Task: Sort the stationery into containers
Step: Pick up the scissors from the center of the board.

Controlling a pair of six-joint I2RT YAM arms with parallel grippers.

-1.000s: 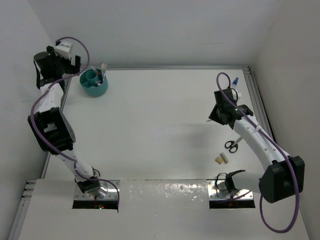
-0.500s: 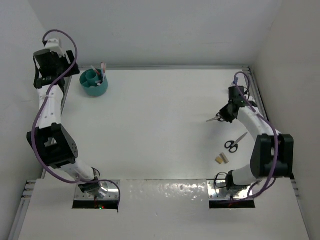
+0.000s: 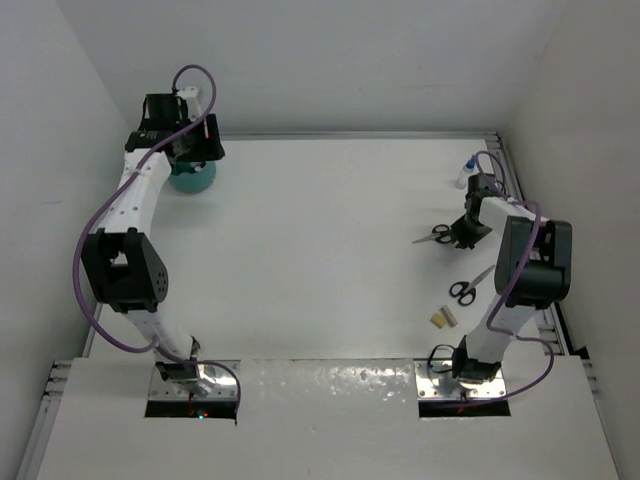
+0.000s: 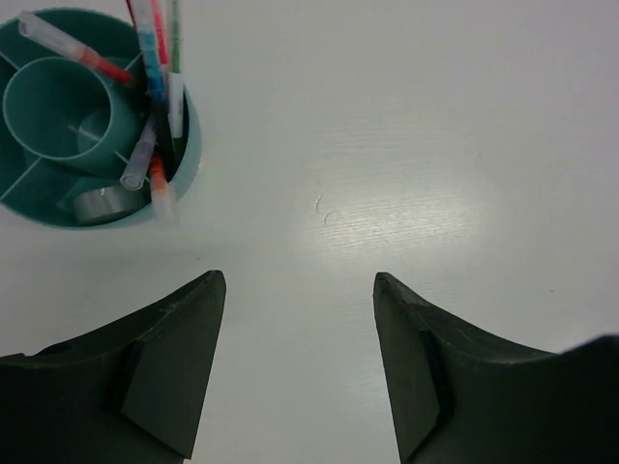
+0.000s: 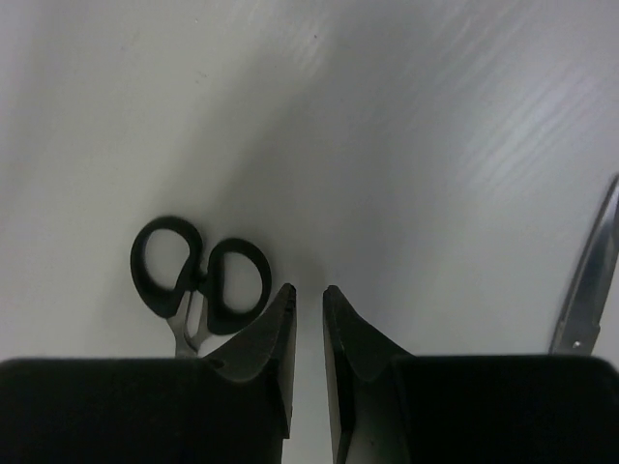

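Note:
The teal pot [image 4: 39,97] sits at the upper left of the left wrist view, holding several pens [image 4: 155,58] and a tape ring [image 4: 97,205]. My left gripper [image 4: 300,290] hangs open just beside it, over bare table, with nothing between its fingers. From above, the left gripper [image 3: 195,150] covers most of the pot [image 3: 190,182]. My right gripper [image 5: 309,290] is all but shut, a thin slit of table showing between the jaws. Black-handled scissors [image 5: 198,275] lie just left of its left finger, blades running under it. They also show from above, where the scissors [image 3: 432,236] lie beside the right gripper [image 3: 465,232].
A second pair of scissors [image 3: 462,290] lies nearer the front, its blade [image 5: 585,280] at the right edge of the right wrist view. Tan blocks [image 3: 443,318] lie below it. A blue-capped bottle [image 3: 467,165] stands by the back right wall.
The left arm swung right from the wall to over the pot, its jaws narrowing. The right arm folded back toward the right edge and its jaws drew together; the scissors stayed put.

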